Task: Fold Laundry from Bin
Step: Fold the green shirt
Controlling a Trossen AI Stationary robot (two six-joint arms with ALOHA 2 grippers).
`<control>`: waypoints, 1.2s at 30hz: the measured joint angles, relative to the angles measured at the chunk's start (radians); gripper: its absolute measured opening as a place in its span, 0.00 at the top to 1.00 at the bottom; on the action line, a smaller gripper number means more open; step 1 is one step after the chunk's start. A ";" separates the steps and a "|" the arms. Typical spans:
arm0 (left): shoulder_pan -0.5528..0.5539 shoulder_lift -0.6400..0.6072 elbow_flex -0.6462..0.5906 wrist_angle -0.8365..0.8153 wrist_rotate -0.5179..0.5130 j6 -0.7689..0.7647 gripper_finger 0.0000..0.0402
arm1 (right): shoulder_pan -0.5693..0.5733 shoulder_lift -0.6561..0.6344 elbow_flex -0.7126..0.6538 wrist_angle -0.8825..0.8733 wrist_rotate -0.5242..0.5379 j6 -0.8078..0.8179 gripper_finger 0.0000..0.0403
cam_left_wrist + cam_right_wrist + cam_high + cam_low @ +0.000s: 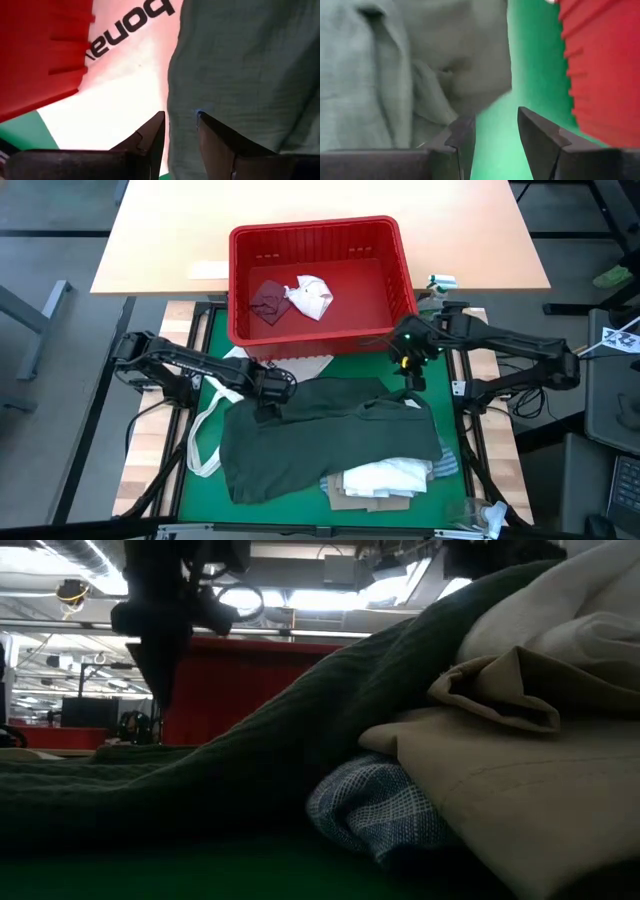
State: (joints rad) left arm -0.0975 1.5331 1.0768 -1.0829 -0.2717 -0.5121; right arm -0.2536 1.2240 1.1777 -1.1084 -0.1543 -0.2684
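The dark green-grey top (320,435) lies spread on the green mat, draped over a pile of white shirt (385,477), tan shirt (375,500) and blue-striped cloth (447,467). My left gripper (272,392) stands open, pointing down over the top's far left edge (172,100), its tips (158,705) a little above the cloth. My right gripper (412,378) is open over bare mat beside the top's far right corner (470,95), nothing between its fingers. The red bin (320,230) at the far side holds a maroon piece (267,302) and a white piece (310,295).
A white tote bag (205,430) with black lettering (130,30) lies at the left, partly under the top, its straps trailing toward the near left. The bin's near wall (605,65) stands close behind both grippers. Wooden boards flank the mat.
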 joint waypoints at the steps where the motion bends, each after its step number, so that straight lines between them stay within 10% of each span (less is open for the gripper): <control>1: 0.002 -0.001 -0.012 0.013 0.000 -0.001 0.73 | -0.012 0.000 -0.020 0.000 0.004 0.000 0.64; 16: 0.004 0.000 -0.064 0.179 0.000 -0.017 0.73 | -0.029 0.001 -0.324 0.316 0.143 0.221 0.64; 36: 0.118 0.000 -0.193 0.679 0.006 -0.149 0.73 | -0.028 0.001 -0.370 0.482 -0.031 0.245 0.64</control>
State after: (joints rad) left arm 0.0207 1.5330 0.8837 -0.4040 -0.2654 -0.6609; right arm -0.2817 1.2247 0.8074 -0.6267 -0.1850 -0.0230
